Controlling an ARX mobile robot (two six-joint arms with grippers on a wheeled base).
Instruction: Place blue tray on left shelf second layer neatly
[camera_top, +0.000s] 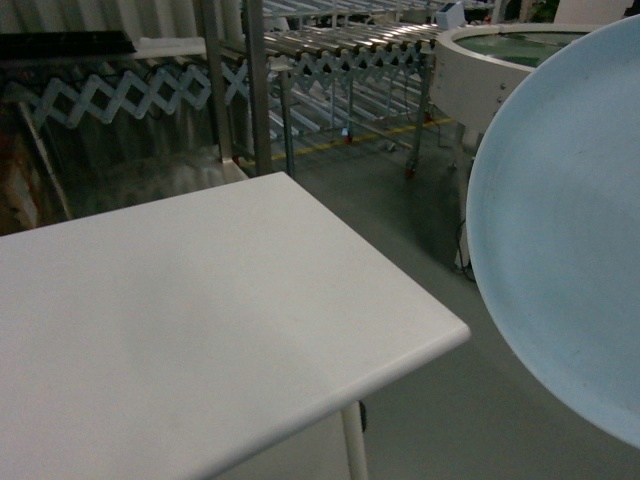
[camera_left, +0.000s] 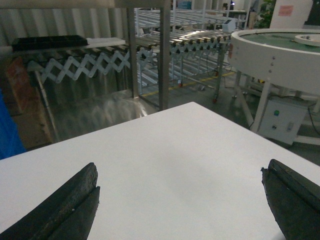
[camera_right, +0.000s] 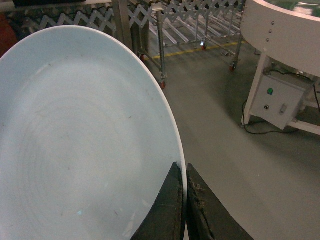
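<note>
Head view: the blue tray (camera_top: 560, 230) fills the right side of the picture, held up off the floor and tilted so that its broad face turns toward the camera. It hangs to the right of the white table (camera_top: 200, 330) and does not touch it. Neither gripper shows in this view. Behind the table stand steel uprights (camera_top: 255, 85), a roller conveyor on scissor-type legs (camera_top: 340, 50), and a round white turntable (camera_top: 480, 70) at the upper right. A yellow line (camera_top: 350, 138) runs along the grey floor under the conveyor.

Left wrist view: the left gripper (camera_left: 182, 205) hovers over the white table (camera_left: 175, 150). Its two dark fingers (camera_left: 65, 210) stand wide apart at the lower corners of the picture, with nothing between them. Beyond the table edge stand the steel uprights (camera_left: 164, 55), the conveyor (camera_left: 200, 37) and the turntable (camera_left: 275, 52) with a white control box (camera_left: 280, 120) below it.

Right wrist view: the right gripper (camera_right: 185, 205) is clamped on the rim of the blue tray (camera_right: 75, 140). The two dark fingers (camera_right: 167, 210) press together with the thin tray edge pinched between them. The tray is above the bare grey floor, with the control box (camera_right: 275, 100) well off to the right.
</note>
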